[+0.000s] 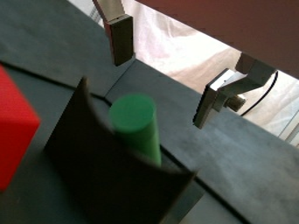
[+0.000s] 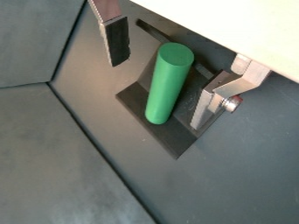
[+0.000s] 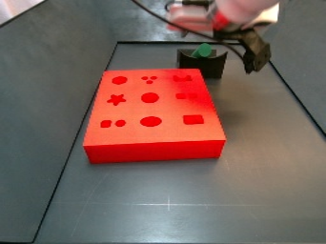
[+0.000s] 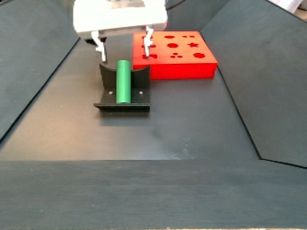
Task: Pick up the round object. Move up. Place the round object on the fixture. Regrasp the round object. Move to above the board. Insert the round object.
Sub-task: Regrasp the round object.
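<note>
Both wrist views show the gripper [image 2: 163,74] spread wide above the fixture [image 2: 163,131], its two flat silver fingers [image 2: 117,39] standing apart with nothing pinched between them. The round object [image 2: 167,83], a green peg, lies in the fixture's notch, in the gap between the fingers but clear of both plates. In a wrist view the peg [image 1: 138,127] leans against the dark upright wall of the fixture [image 1: 100,171], one round end facing up toward the camera, and a corner of the red board [image 1: 14,127] shows at the edge of the frame beside the fixture.

A side view places the peg [image 4: 122,81] lengthwise along the fixture [image 4: 122,94], with the gripper [image 4: 122,49] hovering just over its far end, fingertips on either side and not touching it. The board [image 4: 180,54] sits just beside the fixture on the dark floor. From the opposite side, the fixture [image 3: 204,63] stands near the far edge of the board [image 3: 152,114], with only a small green tip of the peg [image 3: 201,50] visible under the gripper [image 3: 235,43].
</note>
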You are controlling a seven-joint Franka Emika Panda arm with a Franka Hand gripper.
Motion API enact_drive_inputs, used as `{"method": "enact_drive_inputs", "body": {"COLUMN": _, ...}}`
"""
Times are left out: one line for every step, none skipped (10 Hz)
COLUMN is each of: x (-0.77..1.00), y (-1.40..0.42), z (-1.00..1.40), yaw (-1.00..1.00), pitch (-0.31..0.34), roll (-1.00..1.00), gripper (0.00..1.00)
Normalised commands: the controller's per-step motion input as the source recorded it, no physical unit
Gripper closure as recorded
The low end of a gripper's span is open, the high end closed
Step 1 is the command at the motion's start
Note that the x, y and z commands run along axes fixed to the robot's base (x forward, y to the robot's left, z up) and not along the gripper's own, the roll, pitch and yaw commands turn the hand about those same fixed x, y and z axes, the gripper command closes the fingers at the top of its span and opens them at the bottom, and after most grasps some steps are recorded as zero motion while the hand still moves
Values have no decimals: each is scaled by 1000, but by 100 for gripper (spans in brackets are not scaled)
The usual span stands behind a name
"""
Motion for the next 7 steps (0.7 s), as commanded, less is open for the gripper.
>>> {"method": "enact_drive_inputs", "body": {"x": 108, "y": 12, "z": -824, "yaw": 8, "pitch": -56, "roll": 61, "gripper": 0}}
{"method": "enact_drive_inputs", "body": {"x": 101, "y": 10, "z": -726, "yaw": 4, "pitch": -50, "roll": 61, "gripper": 0}}
{"method": "enact_drive_inputs", "body": {"x": 86, "y": 1, "z": -536, "yaw": -5, "pitch": -35, "roll": 63, "gripper": 0}}
{"method": "enact_drive_inputs", "body": {"x": 80, "y": -1, "z": -354, "yaw": -4, "pitch": -23, "roll": 62, "gripper": 0}}
{"method": "enact_drive_inputs", "body": {"x": 73, "y": -2, "z": -224, "yaw": 0, "pitch": -10, "roll": 59, "gripper": 0}}
{"method": "enact_drive_inputs", "body": {"x": 36, "y": -12, "z": -181, "yaw": 2, "pitch": 5, "roll": 54, "gripper": 0}}
{"method": "enact_drive_inputs", "body": {"x": 29, "y": -13, "z": -176, "yaw": 0, "pitch": 2, "roll": 52, "gripper": 0}}
